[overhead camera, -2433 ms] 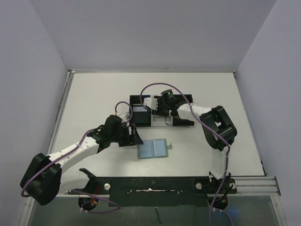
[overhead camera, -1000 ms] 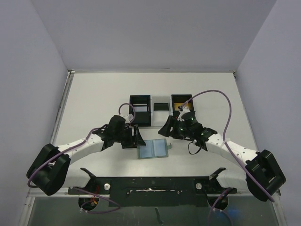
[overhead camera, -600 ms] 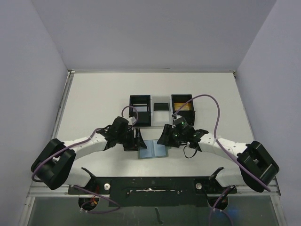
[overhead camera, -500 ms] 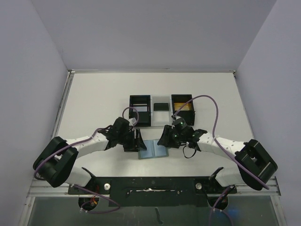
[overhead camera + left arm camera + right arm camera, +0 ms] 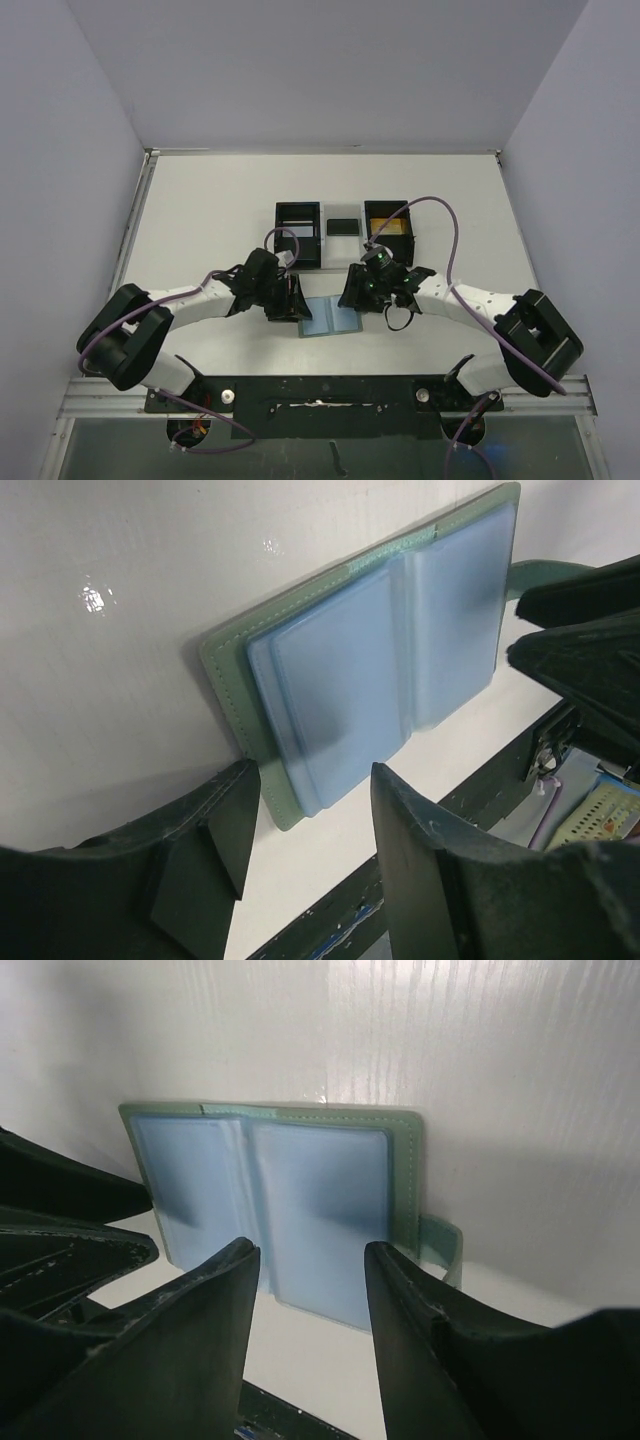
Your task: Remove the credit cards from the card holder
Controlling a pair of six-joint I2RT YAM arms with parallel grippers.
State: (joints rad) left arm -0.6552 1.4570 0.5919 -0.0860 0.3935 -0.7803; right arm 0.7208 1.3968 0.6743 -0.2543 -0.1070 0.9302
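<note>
Top external view: the card holder [image 5: 328, 317] lies open and flat on the white table [image 5: 200, 220], near its front edge and between the two arms. The left gripper [image 5: 296, 303] is at the holder's left short edge. The right gripper [image 5: 352, 297] is at the holder's far right corner.

Beyond the holder, well apart from it, stand two black boxes with a pale compartment [image 5: 342, 240] between them.
- The right box [image 5: 405, 232], beyond the holder's right end, holds the gold-orange card [image 5: 388, 226].
- The pale compartment, straight beyond the holder, holds the black card [image 5: 342, 227].
- The left box [image 5: 280, 235], beyond the holder's left end, shows a pale strip inside. I cannot tell from this view whether it is a card.

Left wrist view: the holder [image 5: 225, 670] shows a teal-grey stitched cover and two pale blue pockets [image 5: 350, 690] facing up. The left gripper [image 5: 310, 825] is released, jaws spread, with the holder's near edge lying in the gap between them. Whether the fingers [image 5: 215, 825] touch the cover cannot be determined. The right gripper [image 5: 585, 650] appears past the holder's far end.

Right wrist view: the same open holder [image 5: 405, 1160] is seen with its small side tab [image 5: 442, 1245] projecting from the edge nearest this camera's right. The right gripper [image 5: 310, 1300] is also released, jaws apart, over the holder's near edge beside the tab. Contact cannot be confirmed. The left gripper [image 5: 60, 1230] sits at the holder's opposite end.
</note>
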